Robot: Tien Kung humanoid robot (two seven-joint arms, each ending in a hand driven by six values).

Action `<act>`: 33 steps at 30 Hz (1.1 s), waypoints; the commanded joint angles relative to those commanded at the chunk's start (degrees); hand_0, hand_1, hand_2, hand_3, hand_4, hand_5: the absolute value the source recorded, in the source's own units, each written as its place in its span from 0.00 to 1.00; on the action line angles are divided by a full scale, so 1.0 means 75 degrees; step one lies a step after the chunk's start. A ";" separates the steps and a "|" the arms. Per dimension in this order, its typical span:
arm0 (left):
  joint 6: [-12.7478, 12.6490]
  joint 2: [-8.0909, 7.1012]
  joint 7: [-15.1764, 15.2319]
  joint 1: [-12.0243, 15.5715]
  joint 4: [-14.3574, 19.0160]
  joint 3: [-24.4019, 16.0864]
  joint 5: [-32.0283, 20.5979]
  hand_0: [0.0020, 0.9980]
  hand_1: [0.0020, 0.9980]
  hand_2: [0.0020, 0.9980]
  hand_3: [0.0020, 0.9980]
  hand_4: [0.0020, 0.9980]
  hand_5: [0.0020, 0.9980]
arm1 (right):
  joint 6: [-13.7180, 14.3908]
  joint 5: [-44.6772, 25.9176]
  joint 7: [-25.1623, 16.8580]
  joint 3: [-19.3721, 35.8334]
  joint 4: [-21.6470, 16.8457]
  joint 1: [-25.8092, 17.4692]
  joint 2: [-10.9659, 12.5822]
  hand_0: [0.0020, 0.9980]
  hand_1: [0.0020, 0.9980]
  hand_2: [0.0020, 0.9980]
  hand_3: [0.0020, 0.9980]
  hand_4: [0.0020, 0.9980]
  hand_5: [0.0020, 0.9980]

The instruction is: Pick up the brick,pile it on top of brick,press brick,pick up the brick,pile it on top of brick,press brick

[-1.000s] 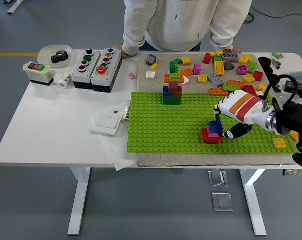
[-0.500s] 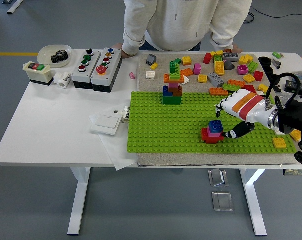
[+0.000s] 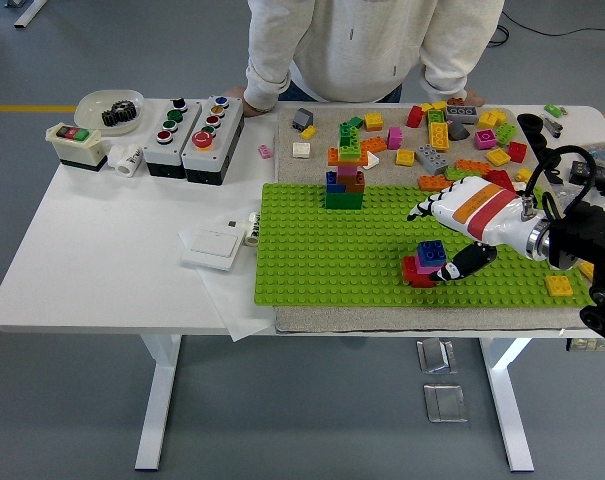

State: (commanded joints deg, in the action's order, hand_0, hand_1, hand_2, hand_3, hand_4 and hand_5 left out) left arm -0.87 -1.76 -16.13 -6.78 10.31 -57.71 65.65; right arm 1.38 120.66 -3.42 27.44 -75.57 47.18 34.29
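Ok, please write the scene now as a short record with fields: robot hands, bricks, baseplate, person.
right robot hand: the right robot hand is over the green baseplate, fingers spread above the stack, thumb beside it, holding nothing
left robot hand: not in view
small stack: blue brick on top of pink brick on top of red brick, on the baseplate
green baseplate: green baseplate lies on a grey mat
tower: multicolour tower at the baseplate's far edge
loose bricks: loose bricks scattered on the mat behind
person: person stands at the far side, hands on the table edge
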 joint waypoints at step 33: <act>-0.0006 0.0004 0.0002 -0.0020 0.0000 0.0043 -0.0017 0.78 0.72 0.66 0.56 0.59 0.61 | 0.0171 0.0116 0.0125 0.0173 0.0569 -0.0070 -0.0387 0.66 0.67 0.75 0.82 1.00 0.52</act>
State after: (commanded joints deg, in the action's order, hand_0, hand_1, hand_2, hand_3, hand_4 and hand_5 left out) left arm -0.91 -1.74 -16.11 -6.94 10.31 -57.39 65.53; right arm 2.66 121.53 -2.49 28.74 -71.30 46.65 31.39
